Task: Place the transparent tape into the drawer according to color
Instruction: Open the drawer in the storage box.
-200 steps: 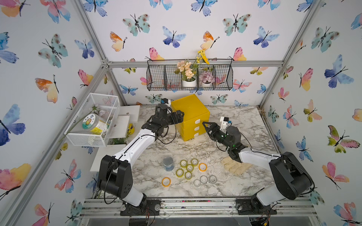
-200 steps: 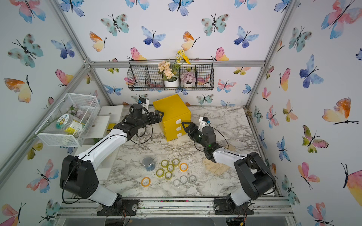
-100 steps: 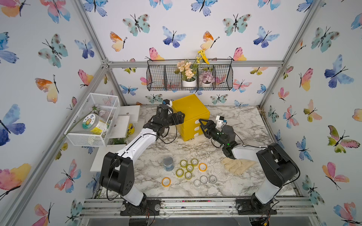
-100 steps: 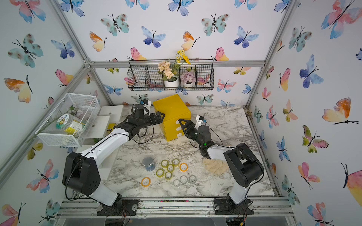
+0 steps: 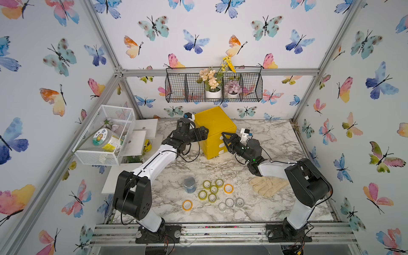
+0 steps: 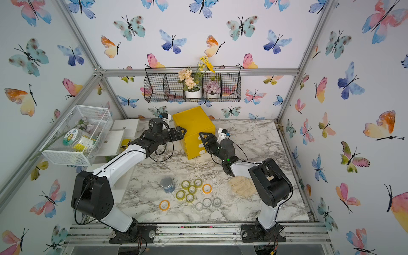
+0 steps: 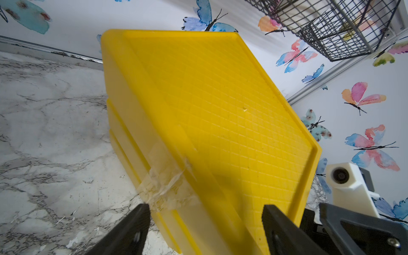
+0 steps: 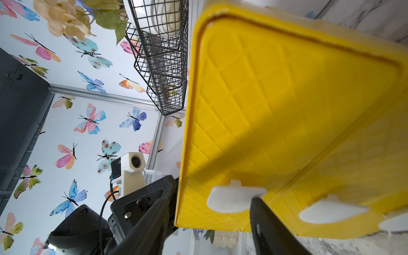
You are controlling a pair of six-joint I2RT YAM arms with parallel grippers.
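We expect the transparent tape, loose on the table well apart from the cabinet, to be light, stiff and slick, best pinched across one ring's wall, while the right gripper stands partly spread about the top drawer tab and the left gripper straddles the cabinet edge, jaws wide.

Lowest drawer handle cut off at edge; yellow cabinet runs off frame.

Robot lab test booth dressed like a home corner, aluminium frame holding butterfly-papered panels, marble-look counter, two arms bolted to a metal rail, wire basket of potted flowers.
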